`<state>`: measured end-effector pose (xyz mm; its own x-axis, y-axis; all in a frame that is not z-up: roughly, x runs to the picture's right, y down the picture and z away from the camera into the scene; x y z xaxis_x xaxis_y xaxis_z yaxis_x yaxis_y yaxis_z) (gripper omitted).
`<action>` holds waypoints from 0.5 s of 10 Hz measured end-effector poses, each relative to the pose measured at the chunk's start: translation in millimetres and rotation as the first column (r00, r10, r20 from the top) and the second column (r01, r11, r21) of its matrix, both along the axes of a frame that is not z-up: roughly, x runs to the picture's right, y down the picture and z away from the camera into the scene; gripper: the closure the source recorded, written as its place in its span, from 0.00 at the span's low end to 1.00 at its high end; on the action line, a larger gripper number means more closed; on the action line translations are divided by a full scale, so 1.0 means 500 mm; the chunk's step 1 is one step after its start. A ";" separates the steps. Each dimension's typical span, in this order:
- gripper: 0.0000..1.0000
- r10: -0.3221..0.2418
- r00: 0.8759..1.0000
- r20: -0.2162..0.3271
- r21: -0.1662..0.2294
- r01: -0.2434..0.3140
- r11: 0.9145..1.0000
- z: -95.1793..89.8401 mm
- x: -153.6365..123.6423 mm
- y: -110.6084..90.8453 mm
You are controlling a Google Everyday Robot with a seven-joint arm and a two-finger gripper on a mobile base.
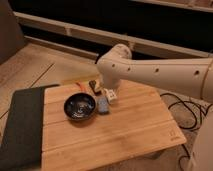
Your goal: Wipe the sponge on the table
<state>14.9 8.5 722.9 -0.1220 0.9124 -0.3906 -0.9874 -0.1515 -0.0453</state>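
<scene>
the gripper (103,90) hangs over the table's (140,125) far edge, mostly hidden under the arm, jaws wide and gripping nothing. the sponge (103,104) lies flat just in front of it, beside the bowl (79,107) and a white block (111,94). a mat (20,125) covers the left end.

Sponge (103,105) right of bowl (79,107), pincer (106,90) behind
</scene>
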 end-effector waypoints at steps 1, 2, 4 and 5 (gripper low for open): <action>0.35 -0.001 1.000 0.001 0.000 0.001 1.000 0.000 -0.001 0.000; 0.35 -0.004 1.000 0.006 0.001 0.004 1.000 -0.001 -0.008 0.000; 0.35 0.018 1.000 -0.001 -0.035 -0.018 0.999 0.016 -0.003 0.022; 0.35 0.040 0.999 -0.012 -0.067 -0.040 0.997 0.030 0.006 0.041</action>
